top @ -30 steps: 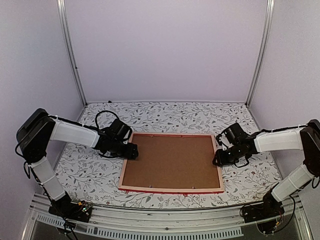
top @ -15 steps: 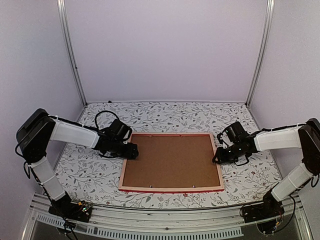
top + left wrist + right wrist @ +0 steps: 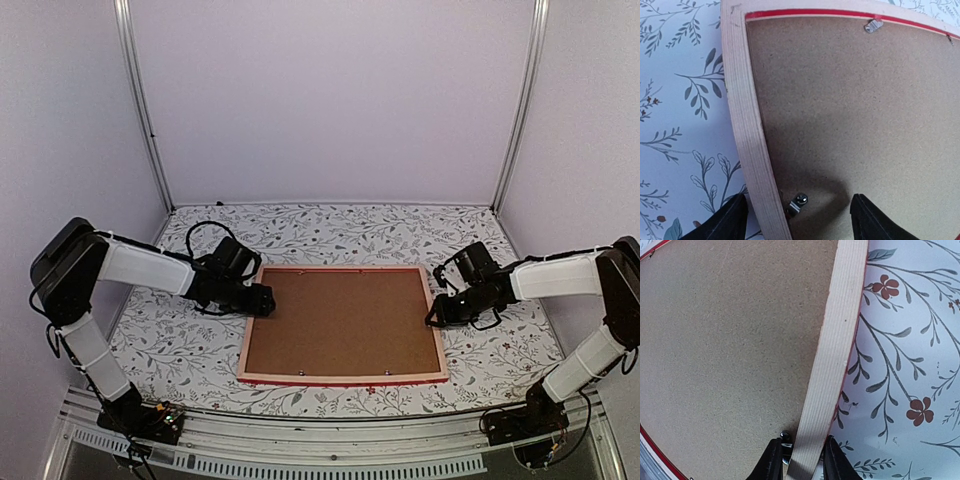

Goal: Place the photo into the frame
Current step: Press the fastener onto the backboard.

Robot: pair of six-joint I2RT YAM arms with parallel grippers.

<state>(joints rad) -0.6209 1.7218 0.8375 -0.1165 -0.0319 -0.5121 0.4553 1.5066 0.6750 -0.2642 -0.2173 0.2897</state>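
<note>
Left wrist: frame point(image 3: 747, 125) runs off right and bottom edges; left fingers point(image 3: 725, 222) show tips only; clip point(image 3: 797, 202) by them in shadow; right wrist: right fingers point(image 3: 772, 460) cropped at bottom, second clip point(image 3: 785, 436) half hidden beside one; top view: clips point(image 3: 302, 374) too small to read.

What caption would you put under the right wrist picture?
The right gripper clamps the pale wood edge of the face-down frame, brown backing board showing.
</note>
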